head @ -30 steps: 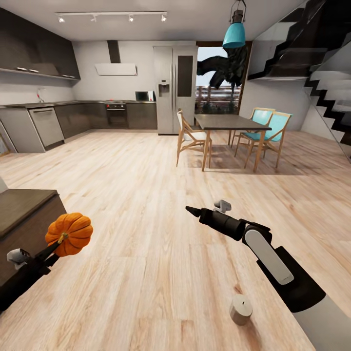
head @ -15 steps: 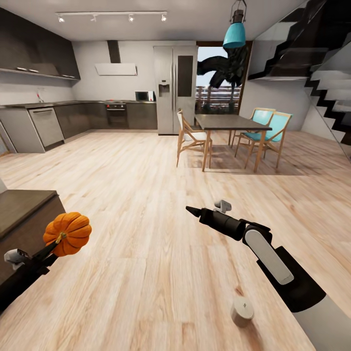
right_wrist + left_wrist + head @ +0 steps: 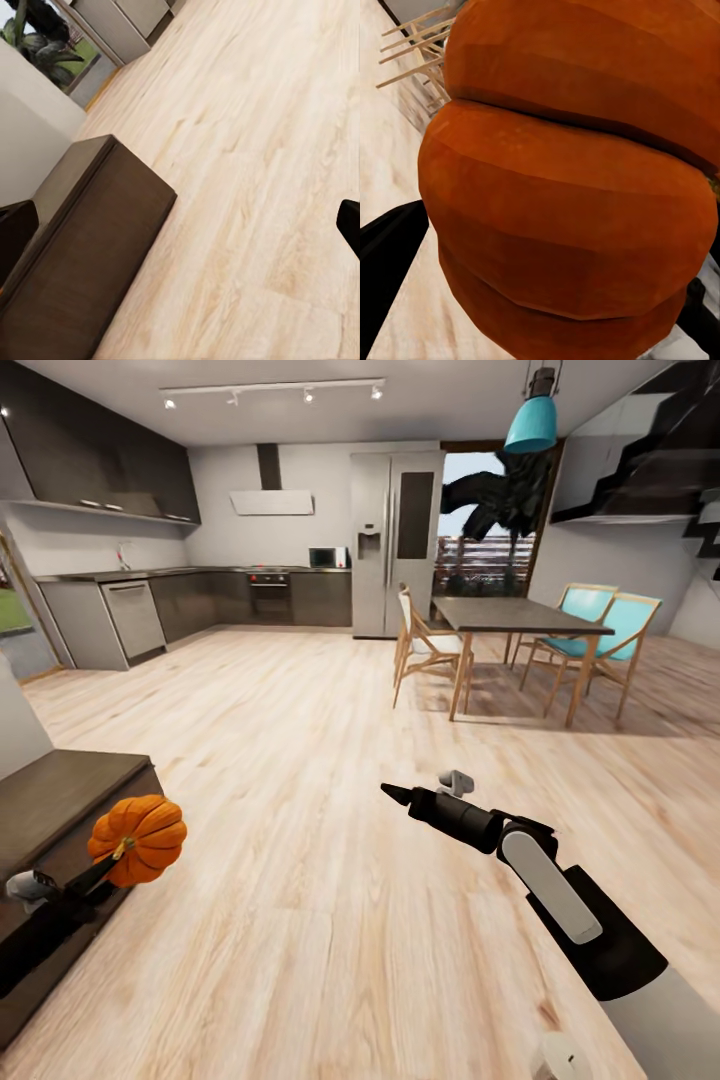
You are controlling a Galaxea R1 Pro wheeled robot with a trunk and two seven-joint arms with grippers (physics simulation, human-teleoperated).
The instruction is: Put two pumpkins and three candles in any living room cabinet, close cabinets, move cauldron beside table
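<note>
An orange ribbed pumpkin (image 3: 145, 832) hangs above the floor at the lower left, with my left gripper (image 3: 122, 852) shut on it by the stem side. Up close in the left wrist view the pumpkin (image 3: 570, 195) blocks nearly everything beyond it. The dark-brown cabinet (image 3: 60, 800) stands right behind and beside the pumpkin, its front panels shut as far as I can see. My right gripper (image 3: 394, 792) is held out over bare floor, and its fingers (image 3: 15, 232) stand wide apart at the picture's edges with nothing between them. One beige candle (image 3: 565, 1057) stands on the floor under my right arm.
The cabinet (image 3: 97, 247) has its end corner toward the open plank floor. Far ahead are a dining table (image 3: 515, 618) with wooden and teal chairs, a fridge (image 3: 395, 545) and grey kitchen units (image 3: 130, 615). A white wall (image 3: 15, 720) rises behind the cabinet.
The camera has swung to the left, so the whole room slid right in the picture and the candle dropped to the bottom edge. Both arms hold the same pose, pumpkin still gripped.
</note>
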